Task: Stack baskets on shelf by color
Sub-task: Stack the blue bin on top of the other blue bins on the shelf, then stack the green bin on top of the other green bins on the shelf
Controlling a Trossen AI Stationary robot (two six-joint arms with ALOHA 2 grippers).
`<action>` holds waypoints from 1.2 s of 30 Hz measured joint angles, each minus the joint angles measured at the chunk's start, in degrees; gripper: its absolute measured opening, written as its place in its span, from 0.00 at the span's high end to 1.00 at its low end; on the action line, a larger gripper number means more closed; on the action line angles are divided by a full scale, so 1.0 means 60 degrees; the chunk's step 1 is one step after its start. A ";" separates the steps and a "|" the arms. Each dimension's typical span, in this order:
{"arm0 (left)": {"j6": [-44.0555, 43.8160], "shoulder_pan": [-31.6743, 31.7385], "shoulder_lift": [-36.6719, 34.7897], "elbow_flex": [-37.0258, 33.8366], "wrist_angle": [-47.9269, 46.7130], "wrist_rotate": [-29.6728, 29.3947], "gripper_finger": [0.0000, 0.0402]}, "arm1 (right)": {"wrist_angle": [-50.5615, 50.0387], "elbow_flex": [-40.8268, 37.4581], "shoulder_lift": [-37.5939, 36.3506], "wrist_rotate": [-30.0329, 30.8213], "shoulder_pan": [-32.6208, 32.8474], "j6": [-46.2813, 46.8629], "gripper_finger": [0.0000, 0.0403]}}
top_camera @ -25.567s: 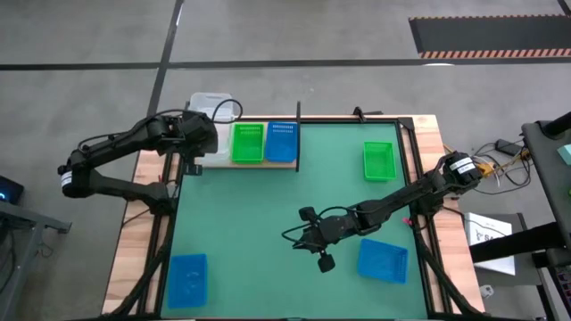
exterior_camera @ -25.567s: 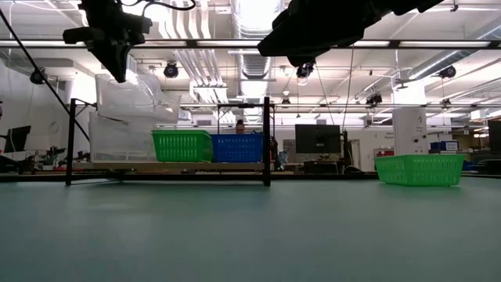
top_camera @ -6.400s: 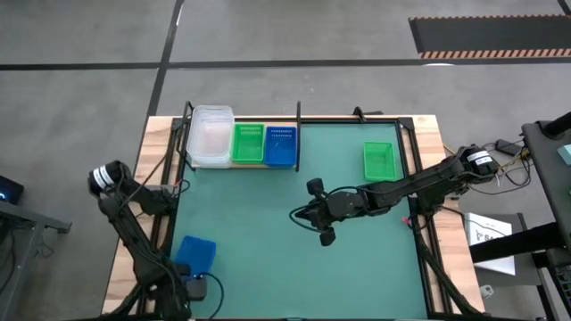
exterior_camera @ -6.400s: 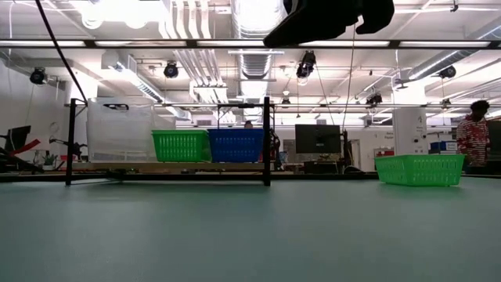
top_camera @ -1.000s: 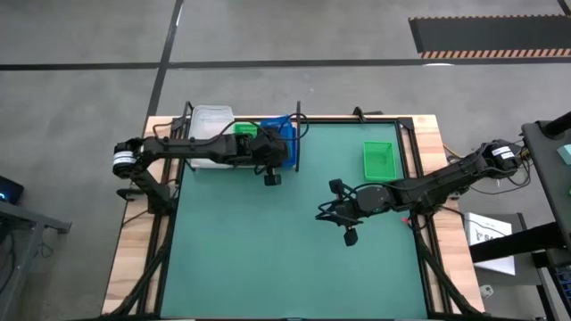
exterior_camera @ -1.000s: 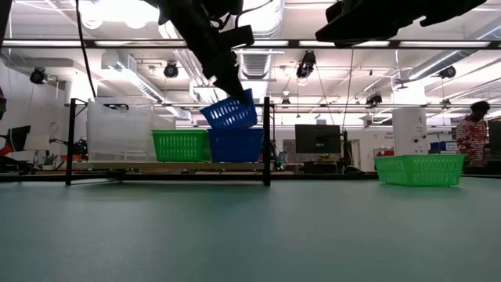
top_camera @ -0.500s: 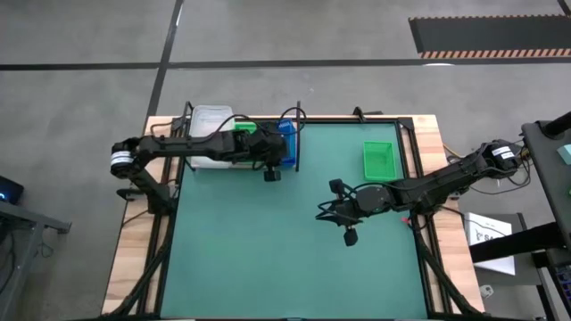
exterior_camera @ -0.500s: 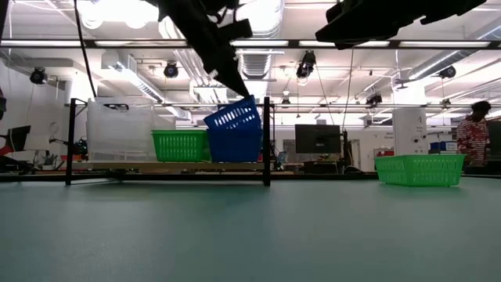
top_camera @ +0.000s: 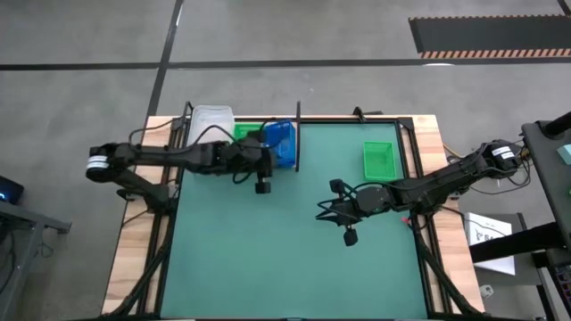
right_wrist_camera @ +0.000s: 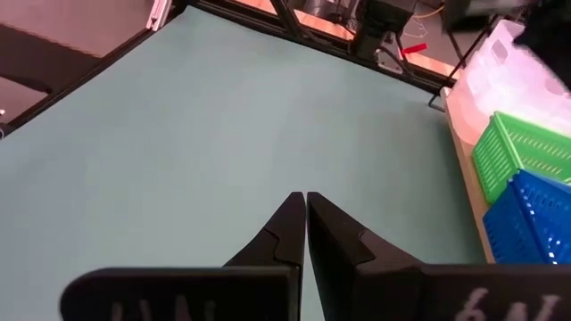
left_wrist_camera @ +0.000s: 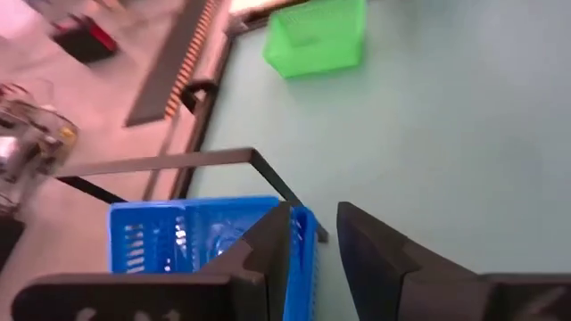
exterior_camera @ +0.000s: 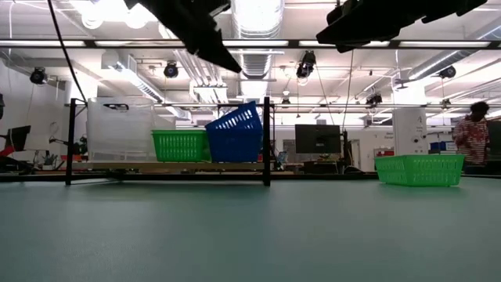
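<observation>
The left fingers (left_wrist_camera: 312, 245) are open and hold nothing, just beside the tilted blue basket (exterior_camera: 235, 135) on the shelf (exterior_camera: 168, 166). The lone green basket (top_camera: 378, 160) lies nearer the right fingers (right_wrist_camera: 305, 234), which are closed and empty.

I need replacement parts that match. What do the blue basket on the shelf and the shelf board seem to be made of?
The blue basket looks like moulded plastic: uniform bright colour and slotted, grid-like walls. The shelf board appears to be light wood, pale tan, though its grain cannot be made out; its uprights look like thin black metal.
</observation>
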 joint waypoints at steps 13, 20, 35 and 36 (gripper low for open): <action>-0.0288 0.0180 0.0685 -0.2880 0.7692 -0.0825 0.80 | 0.0036 0.0000 0.0004 0.0001 0.0000 0.0011 0.98; -0.0663 0.0427 0.1569 -0.2790 0.7680 -0.1055 0.80 | 0.0013 0.0000 0.0004 0.0002 0.0002 0.0073 0.98; -0.1020 0.0579 0.1270 -0.2725 0.7420 -0.1262 0.80 | 0.0001 -0.0025 0.0004 0.0004 0.0004 0.0098 0.98; -0.1026 0.0546 0.1221 -0.2761 0.7393 -0.1242 0.80 | 0.0000 -0.0025 0.0004 0.0004 0.0003 0.0095 0.98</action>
